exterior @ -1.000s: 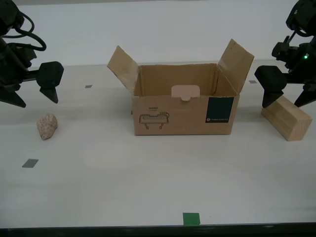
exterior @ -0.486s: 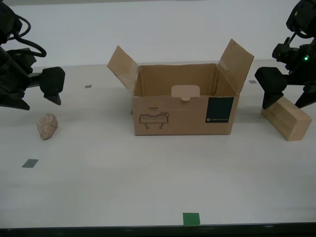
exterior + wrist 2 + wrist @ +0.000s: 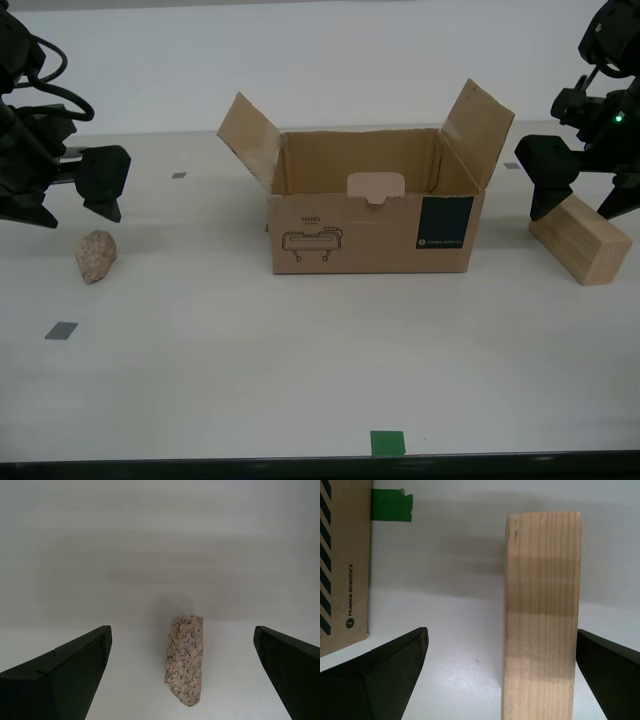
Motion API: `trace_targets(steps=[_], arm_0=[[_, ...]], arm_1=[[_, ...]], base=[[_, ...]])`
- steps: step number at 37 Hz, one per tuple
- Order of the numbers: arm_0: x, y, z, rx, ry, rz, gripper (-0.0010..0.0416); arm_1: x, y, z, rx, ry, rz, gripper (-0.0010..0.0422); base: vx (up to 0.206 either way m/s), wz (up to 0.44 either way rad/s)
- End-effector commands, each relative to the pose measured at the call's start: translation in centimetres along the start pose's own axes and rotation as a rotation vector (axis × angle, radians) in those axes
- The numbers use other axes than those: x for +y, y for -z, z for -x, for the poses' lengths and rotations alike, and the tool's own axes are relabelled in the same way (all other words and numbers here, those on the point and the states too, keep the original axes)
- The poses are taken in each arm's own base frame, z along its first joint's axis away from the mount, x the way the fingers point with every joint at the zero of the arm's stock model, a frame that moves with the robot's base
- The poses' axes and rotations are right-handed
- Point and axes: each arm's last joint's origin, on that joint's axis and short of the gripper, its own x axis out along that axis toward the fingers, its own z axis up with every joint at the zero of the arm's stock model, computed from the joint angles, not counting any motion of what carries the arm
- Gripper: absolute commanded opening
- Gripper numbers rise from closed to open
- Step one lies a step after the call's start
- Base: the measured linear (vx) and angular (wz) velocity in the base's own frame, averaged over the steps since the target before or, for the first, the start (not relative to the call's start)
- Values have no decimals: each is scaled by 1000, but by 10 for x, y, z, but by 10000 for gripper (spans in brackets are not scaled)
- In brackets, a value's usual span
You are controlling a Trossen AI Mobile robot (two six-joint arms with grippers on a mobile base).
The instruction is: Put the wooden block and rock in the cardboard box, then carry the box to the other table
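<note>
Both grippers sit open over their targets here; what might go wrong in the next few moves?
The wooden block sits off-centre between my first gripper's jaws, so closing may twist it. The rock is lumpy and narrow; my second gripper might pinch it poorly. The cardboard box has raised flaps that a carried item might clip.

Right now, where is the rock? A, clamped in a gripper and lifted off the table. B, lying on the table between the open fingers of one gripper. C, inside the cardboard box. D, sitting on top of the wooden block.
B: the rock lies on the table between the spread fingers of my second gripper, untouched, well apart from the cardboard box.
</note>
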Motion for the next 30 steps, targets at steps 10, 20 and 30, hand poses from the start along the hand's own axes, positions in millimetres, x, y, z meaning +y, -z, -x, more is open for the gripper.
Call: trace_targets(steps=[10,20,30], arm_0=[[1,0,0,-2,1,-8,399],[2,0,0,-2,0,-15,398],[3,0,0,-2,-1,-12,399]], arm_1=[[1,-1,0,-7,-49,-3,389],[2,6,-2,-8,-49,7,389],[2,18,-6,-9,-49,39,389]], base=[[0,0],[0,0],[0,0]])
